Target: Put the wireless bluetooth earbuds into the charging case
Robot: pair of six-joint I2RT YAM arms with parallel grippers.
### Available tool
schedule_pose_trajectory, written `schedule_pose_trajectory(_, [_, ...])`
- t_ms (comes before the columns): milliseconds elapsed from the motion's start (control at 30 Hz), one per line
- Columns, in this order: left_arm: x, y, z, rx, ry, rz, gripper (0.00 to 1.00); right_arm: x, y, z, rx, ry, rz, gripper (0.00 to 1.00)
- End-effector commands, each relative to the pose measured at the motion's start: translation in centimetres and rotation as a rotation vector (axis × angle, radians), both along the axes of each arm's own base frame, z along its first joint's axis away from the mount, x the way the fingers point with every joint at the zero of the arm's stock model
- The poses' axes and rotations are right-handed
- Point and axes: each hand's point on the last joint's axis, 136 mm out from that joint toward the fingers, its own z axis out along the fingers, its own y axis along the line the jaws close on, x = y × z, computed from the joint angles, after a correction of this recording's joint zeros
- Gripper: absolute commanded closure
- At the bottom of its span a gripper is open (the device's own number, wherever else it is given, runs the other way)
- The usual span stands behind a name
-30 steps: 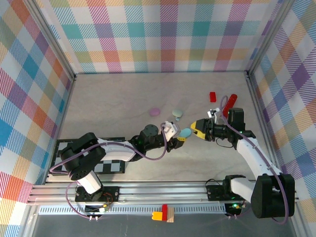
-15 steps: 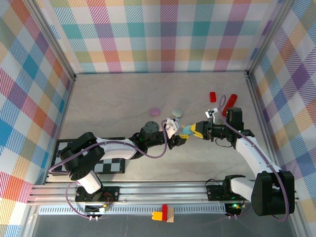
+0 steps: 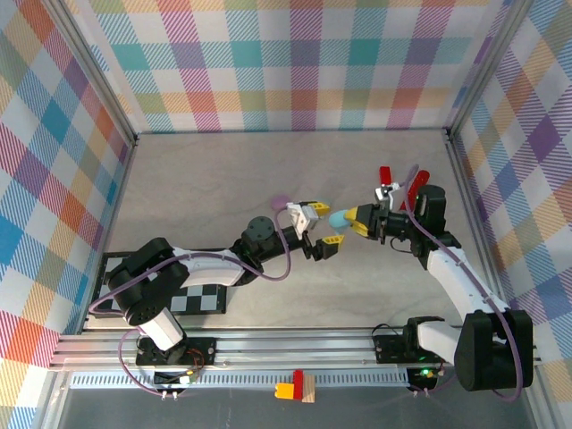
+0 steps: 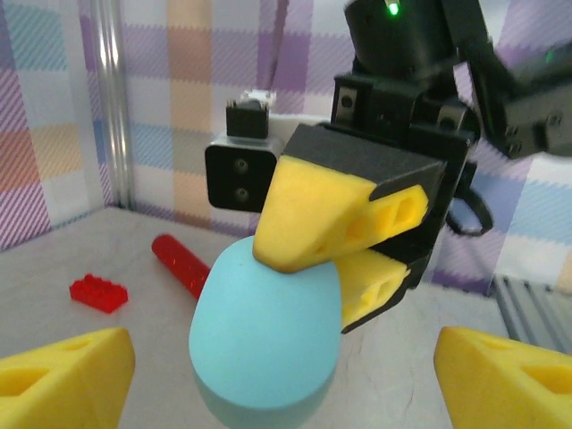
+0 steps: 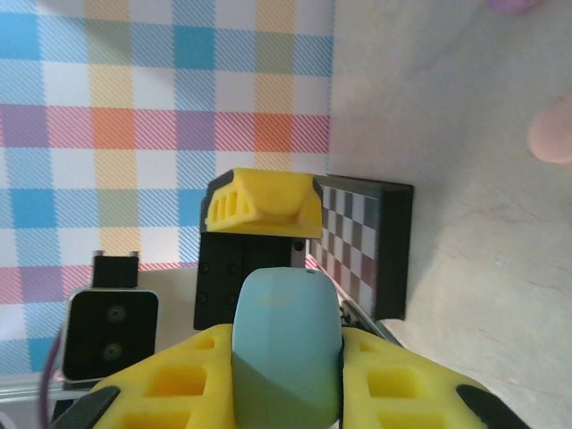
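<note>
Left gripper has let go and now stands wide open either side of the blue charging case; right gripper has clamped the case's far end and carried it toward the back. Case long axis runs from right's fingers toward left. Purple oval on the table is nearer the left arm

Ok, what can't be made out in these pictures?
All views: blue case, contents hidden by its own shell.
Right wrist: pink thing cut by the right edge, purple thing by the top edge.
Top external: red blocks too small for detail.
</note>
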Motion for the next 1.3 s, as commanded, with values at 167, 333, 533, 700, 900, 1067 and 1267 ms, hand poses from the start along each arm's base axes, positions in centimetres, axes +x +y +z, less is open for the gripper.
schedule_pose_trajectory(167, [0.4, 0.9, 5.1, -0.174, -0.107, -0.044, 0.23, 0.4, 0.0, 6.6, 0.141, -0.102, 0.017, 0.87])
schedule_pose_trajectory(333, [0.5, 0.4, 6.1, -0.192, -0.132, -0.061, 0.3, 0.9, -0.1, 8.1, 0.176, -0.127, -0.011, 0.91])
schedule_pose_trajectory(533, [0.7, -0.5, 6.8, -0.203, -0.15, -0.091, 0.34, 0.8, -0.1, 8.7, 0.187, -0.146, -0.01, 0.92])
schedule_pose_trajectory(700, [0.9, -1.3, 6.9, -0.195, -0.191, -0.106, 0.41, 0.8, -0.1, 8.6, 0.191, -0.141, -0.015, 0.93])
schedule_pose_trajectory(900, [0.7, -1.9, 6.8, -0.184, -0.232, -0.131, 0.47, 0.8, -0.1, 8.4, 0.191, -0.134, -0.011, 0.93])
schedule_pose_trajectory(1067, [0.6, -1.9, 7.0, -0.175, -0.272, -0.122, 0.48, 0.6, -0.1, 8.0, 0.187, -0.124, -0.011, 0.93])
schedule_pose_trajectory(1267, [0.7, -1.9, 7.2, -0.178, -0.283, -0.112, 0.48, 0.6, -0.2, 7.3, 0.176, -0.111, -0.016, 0.93])
